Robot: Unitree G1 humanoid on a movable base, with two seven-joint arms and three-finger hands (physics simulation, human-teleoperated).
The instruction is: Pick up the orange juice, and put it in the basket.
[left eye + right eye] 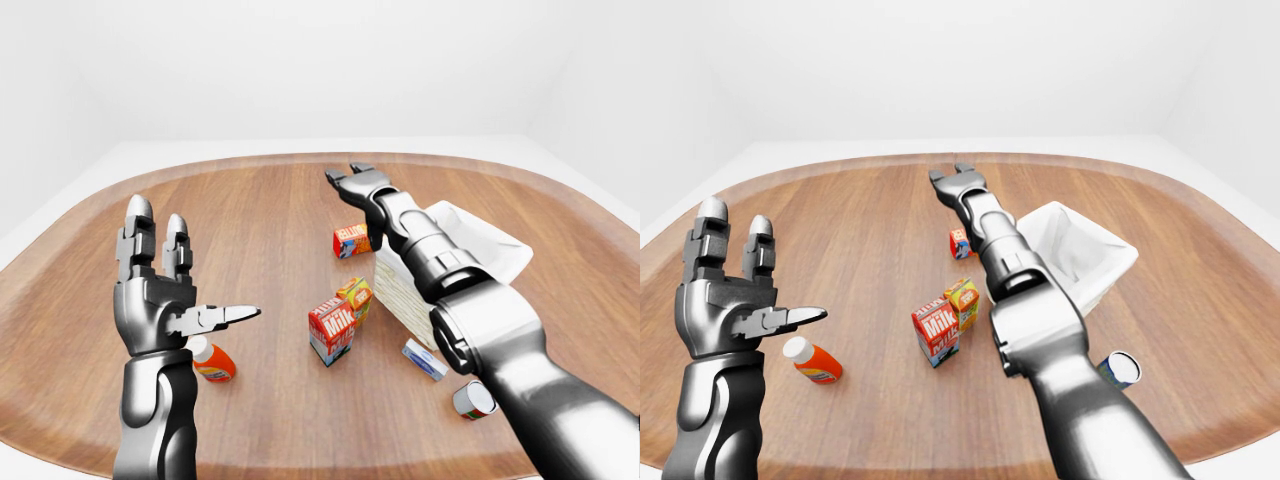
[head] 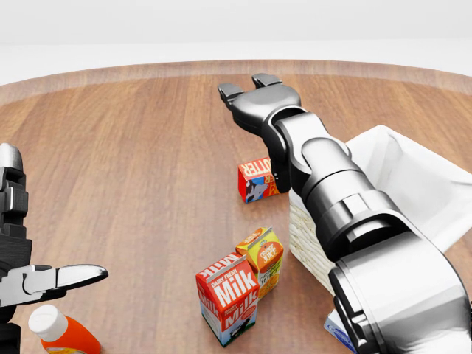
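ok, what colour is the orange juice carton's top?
Orange, above an orange and yellow body: the orange juice carton shows best in the head view.

3 head-mounted cameras, all facing robot's own way over arms, angled down at desk (image 1: pixel 270 210). Head view nearest: tight crop, far desk rim near top, right arm filling right side. Eye views wider, taking in whole desk and white walls. All 3 share milk carton (image 2: pixel 228 297), basket (image 1: pixel 1080 245), right hand (image 2: pixel 254 96).
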